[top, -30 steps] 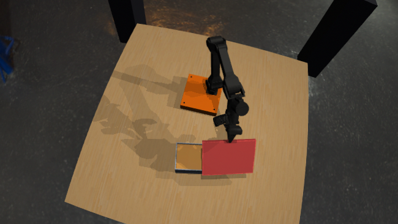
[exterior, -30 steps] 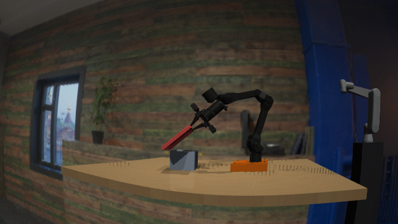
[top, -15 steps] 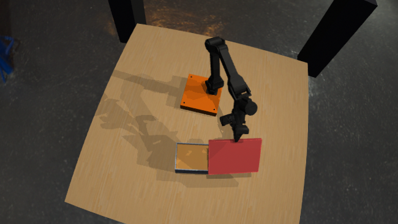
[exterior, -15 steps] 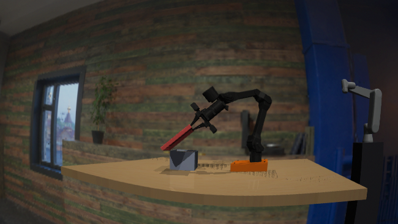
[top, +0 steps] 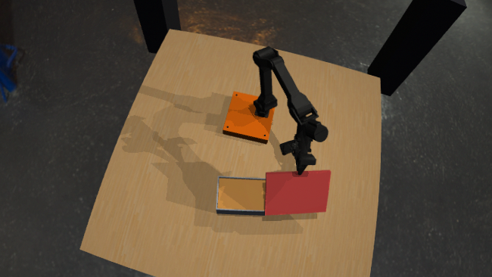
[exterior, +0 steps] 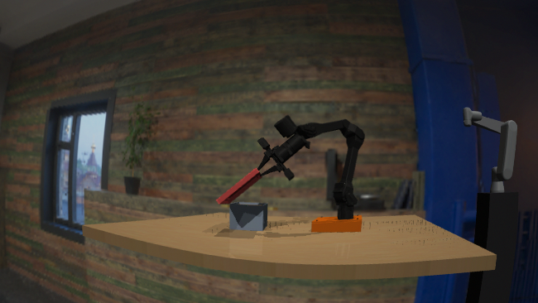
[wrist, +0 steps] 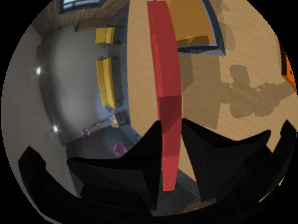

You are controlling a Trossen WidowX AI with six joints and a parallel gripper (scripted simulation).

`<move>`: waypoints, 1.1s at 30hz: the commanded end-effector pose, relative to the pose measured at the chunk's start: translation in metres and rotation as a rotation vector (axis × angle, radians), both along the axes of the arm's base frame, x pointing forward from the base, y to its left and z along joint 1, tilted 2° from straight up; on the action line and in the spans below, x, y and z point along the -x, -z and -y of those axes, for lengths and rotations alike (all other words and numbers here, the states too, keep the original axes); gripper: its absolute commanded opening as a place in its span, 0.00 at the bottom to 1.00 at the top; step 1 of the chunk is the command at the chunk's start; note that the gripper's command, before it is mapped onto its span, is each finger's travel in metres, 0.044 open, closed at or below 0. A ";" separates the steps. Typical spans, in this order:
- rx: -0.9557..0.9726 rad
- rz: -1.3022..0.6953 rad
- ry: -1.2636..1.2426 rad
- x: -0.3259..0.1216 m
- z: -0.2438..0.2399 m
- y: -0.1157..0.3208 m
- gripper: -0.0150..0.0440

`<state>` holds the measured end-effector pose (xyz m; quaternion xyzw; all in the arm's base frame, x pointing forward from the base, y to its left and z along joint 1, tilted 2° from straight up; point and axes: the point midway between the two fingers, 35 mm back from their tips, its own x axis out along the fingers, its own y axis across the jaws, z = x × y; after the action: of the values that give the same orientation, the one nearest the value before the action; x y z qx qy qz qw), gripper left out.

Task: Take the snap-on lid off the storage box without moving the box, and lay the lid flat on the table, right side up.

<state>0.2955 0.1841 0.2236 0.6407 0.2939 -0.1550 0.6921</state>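
Lid [top: 297,194] [exterior: 239,186] [wrist: 169,80] removal looks done: the jaws [top: 300,171] [exterior: 261,170], nearly closed, grip its edge, tilted; next, clear the box [top: 241,212] [exterior: 248,217] [wrist: 202,50], level, lower.

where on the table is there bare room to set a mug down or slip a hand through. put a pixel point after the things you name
The wooden table [top: 151,227] [exterior: 290,252] looks bare beyond the orange base plate [top: 246,129] [exterior: 331,225], toward the black pillars, and along its front edge in the top view. It's crowded to the right of the grey open box [top: 240,212] [exterior: 248,219] [wrist: 202,50], where the black gripper [top: 300,172] [exterior: 261,170] [wrist: 170,123] holds the tilted red lid [top: 297,193] [exterior: 239,186] [wrist: 170,105].
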 end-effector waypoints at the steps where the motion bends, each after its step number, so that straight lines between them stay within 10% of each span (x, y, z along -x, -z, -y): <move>1: -0.006 0.008 0.007 0.001 -0.009 -0.004 0.25; 33: -0.012 0.006 0.007 0.022 -0.069 -0.003 0.25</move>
<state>0.2745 0.2461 0.2235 0.6422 0.2952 -0.1549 0.6902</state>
